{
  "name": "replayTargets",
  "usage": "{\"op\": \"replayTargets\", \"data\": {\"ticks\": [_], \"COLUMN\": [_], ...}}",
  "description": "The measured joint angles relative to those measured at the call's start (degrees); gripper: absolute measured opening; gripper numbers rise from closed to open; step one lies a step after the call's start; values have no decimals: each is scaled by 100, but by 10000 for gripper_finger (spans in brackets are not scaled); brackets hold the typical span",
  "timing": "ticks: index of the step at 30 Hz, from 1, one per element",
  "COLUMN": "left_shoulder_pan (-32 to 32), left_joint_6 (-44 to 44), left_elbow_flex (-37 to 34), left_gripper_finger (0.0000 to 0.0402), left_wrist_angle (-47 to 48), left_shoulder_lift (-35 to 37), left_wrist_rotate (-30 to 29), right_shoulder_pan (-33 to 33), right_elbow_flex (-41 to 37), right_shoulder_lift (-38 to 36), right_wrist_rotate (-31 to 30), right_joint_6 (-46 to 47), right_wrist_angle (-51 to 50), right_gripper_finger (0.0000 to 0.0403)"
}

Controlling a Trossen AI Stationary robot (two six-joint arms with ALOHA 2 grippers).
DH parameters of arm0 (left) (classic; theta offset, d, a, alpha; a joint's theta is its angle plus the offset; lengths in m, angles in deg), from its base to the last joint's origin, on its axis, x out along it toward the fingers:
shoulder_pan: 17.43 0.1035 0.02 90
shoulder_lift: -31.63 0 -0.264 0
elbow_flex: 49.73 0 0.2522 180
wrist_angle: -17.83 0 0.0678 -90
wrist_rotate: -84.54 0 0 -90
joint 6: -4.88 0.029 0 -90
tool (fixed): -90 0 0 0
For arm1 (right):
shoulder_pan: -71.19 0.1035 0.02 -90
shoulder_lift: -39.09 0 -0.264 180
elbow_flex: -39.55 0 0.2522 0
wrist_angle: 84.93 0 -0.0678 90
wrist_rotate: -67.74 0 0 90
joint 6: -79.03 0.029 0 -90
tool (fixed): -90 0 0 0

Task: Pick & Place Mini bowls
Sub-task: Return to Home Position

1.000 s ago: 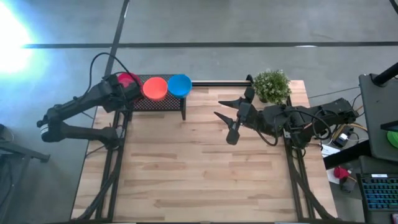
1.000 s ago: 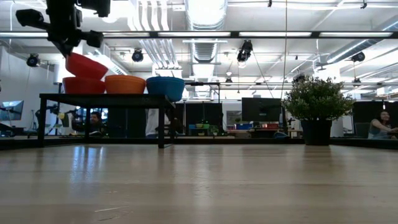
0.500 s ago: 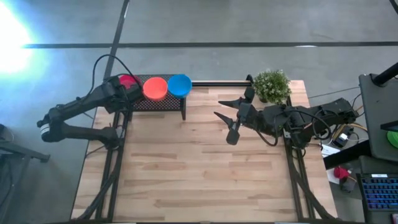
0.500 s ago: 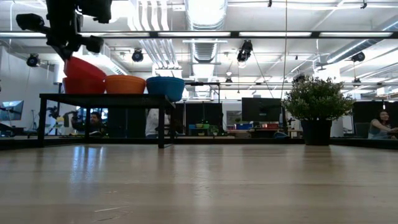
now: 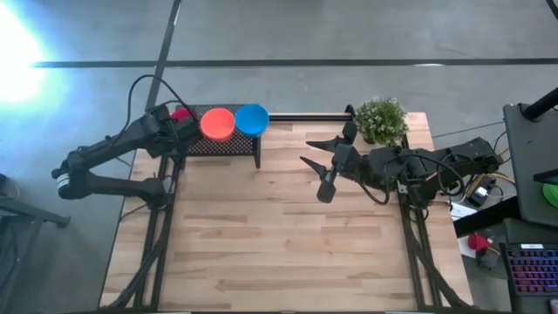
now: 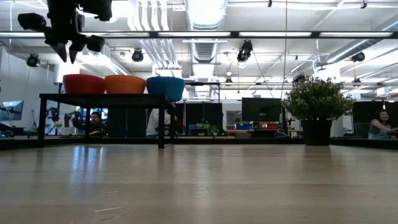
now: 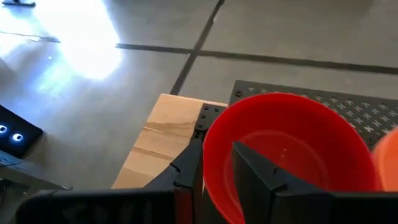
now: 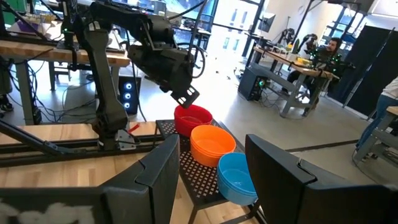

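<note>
The left gripper [image 6: 68, 56] hangs just above the left end of the black perforated metal shelf [image 6: 99, 97], its two fingers spread apart and holding nothing. A second ago it held a small round red plastic bowl tilted over the red pile, and half a second ago that bowl was almost down. Now the red bowl [image 6: 83, 83] sits level on its pile, and the fingers are clear of its rim. Next along the shelf stand the orange plastic bowls [image 6: 124, 84] and then the blue plastic bowls [image 6: 165, 87], both unmoved. How many bowls each pile holds cannot be counted from these views. No loose bowl shows on the wooden table [image 5: 279, 253], so the stacking looks finished, and what remains is probably only to draw the left arm back. The right gripper [image 5: 316, 167] waits over the table's right half, partly open and empty, where it was before.
</note>
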Motion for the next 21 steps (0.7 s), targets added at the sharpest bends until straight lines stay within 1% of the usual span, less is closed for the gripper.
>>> {"op": "replayTargets", "data": {"ticks": [4, 7, 9, 11, 14, 16, 18, 19, 21], "left_shoulder_pan": [0, -5, -9, -40, -211, -397, -648, -796, -1126], "left_joint_6": [428, 1062, 1535, 1912, 2425, 2837, 3245, 3418, 3854], "left_elbow_flex": [279, 584, 833, 1080, 1450, 1671, 1846, 1899, 1982], "left_gripper_finger": [78, 76, 66, 47, 10, 5, 1, 1, 0], "left_wrist_angle": [0, 1, -1, 1, -28, -93, -272, -398, -684], "left_shoulder_lift": [20, 38, 45, 52, 60, 81, 124, 152, 215], "left_wrist_rotate": [267, 503, 716, 908, 999, 1079, 1165, 1217, 1327], "right_shoulder_pan": [0, 0, 2, 4, 7, 7, 5, 7, 7], "right_elbow_flex": [0, 0, 0, 0, 0, 0, 0, 0, 0], "right_shoulder_lift": [0, 0, -28, -90, -291, -469, -648, -737, -911], "right_wrist_rotate": [-4, -6, -6, -5, 7, 90, 333, 496, 900], "right_joint_6": [-69, -99, -128, -29, 277, 480, 695, 776, 935], "right_wrist_angle": [2, 4, -1, -1, -62, -276, -586, -771, -1108], "right_gripper_finger": [180, 174, 162, 142, 98, 64, 30, 19, 13]}}
